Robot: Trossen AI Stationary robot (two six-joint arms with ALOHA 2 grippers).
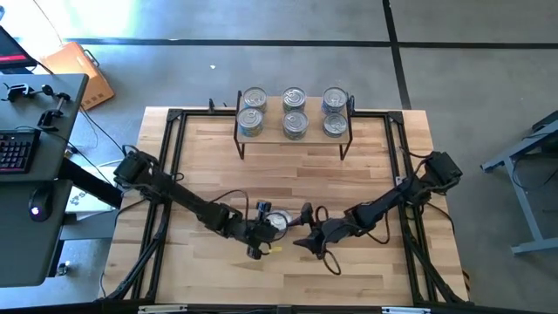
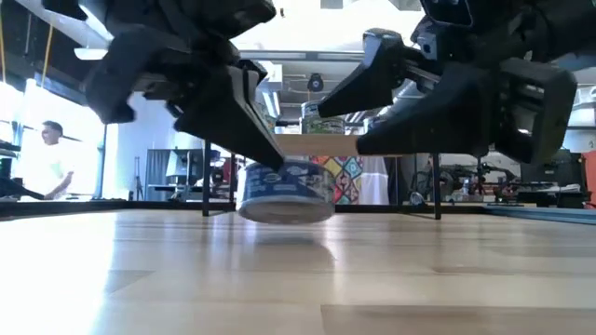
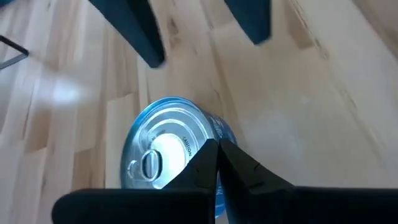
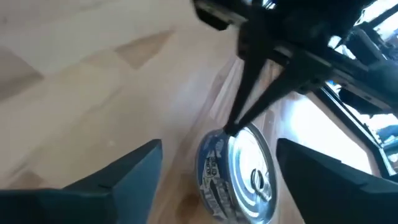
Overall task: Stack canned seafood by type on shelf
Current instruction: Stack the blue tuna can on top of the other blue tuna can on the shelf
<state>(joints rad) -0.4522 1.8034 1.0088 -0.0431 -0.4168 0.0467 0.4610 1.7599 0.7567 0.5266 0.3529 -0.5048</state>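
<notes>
Tins of silver-lidded seafood (image 1: 294,112) already stand on the small wood-topped shelf (image 1: 272,126), one blue-labelled silver tin (image 1: 277,221) held above the worktop (image 1: 366,183), left claw (image 1: 261,229) pinched shut at its rim, right claw (image 1: 307,228) spread wide beside it.

Worktop (image 1: 288,183): light wood planks, rectangular, black frame along the edges.
Shelf (image 1: 294,131): small raised rack at the far middle edge, thin black legs, carrying six tins in three pairs.
Left pair of tins (image 1: 252,111), middle pair (image 1: 295,112), right pair (image 1: 336,112): silver lids, the right pair showing bluish labels.
Single tin (image 1: 277,221): silver lid, above the middle of the worktop, between both hands.
Left hand (image 1: 264,228): at the tin's left side.
Right hand (image 1: 304,225): just right of the tin.
Desk with keyboard (image 1: 16,150): far left.
</notes>
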